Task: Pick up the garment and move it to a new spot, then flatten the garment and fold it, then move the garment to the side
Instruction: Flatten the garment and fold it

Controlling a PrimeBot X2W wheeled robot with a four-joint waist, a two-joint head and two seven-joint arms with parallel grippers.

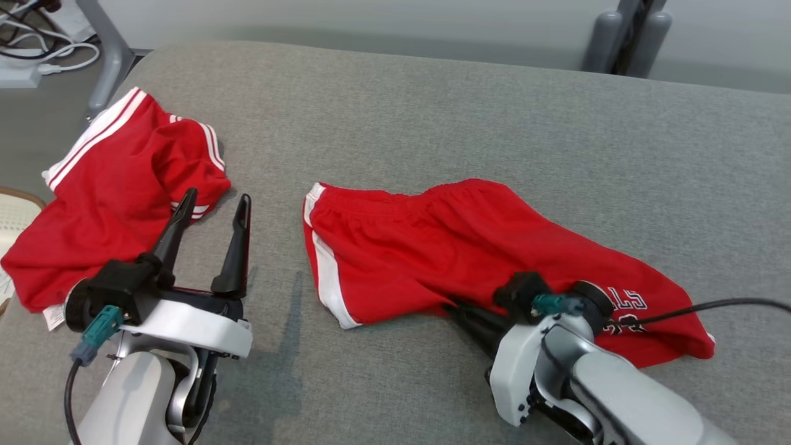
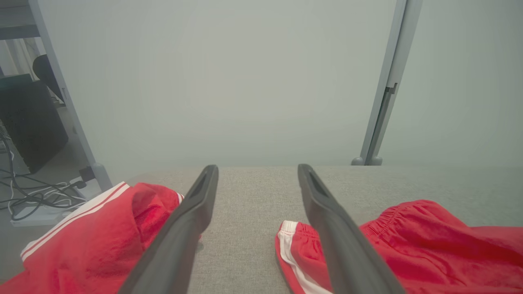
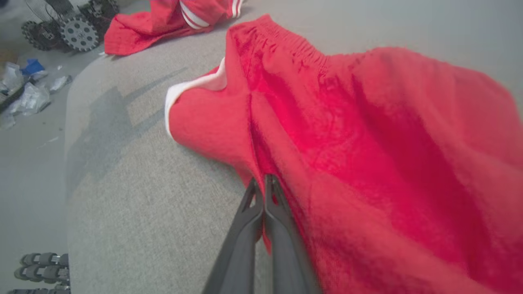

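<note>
The garment [image 1: 469, 247], a pair of red shorts with a white side stripe and lettering on one leg, lies crumpled in the middle of the grey padded table [image 1: 494, 123]. My right gripper [image 1: 456, 310] is at its near edge. In the right wrist view the gripper [image 3: 261, 184] is shut, pinching a fold of the red cloth [image 3: 367, 143]. My left gripper [image 1: 216, 201] hovers open to the garment's left with nothing between its fingers. The left wrist view has this gripper [image 2: 257, 169] pointing at bare table, the garment [image 2: 429, 241] lying to its right.
A second pair of red shorts [image 1: 117, 191] with white stripes lies at the table's left edge, partly under my left gripper's outer finger. Cables and a power strip [image 1: 37, 55] lie on the floor at the far left. Grey frame posts [image 1: 618, 37] stand behind the table.
</note>
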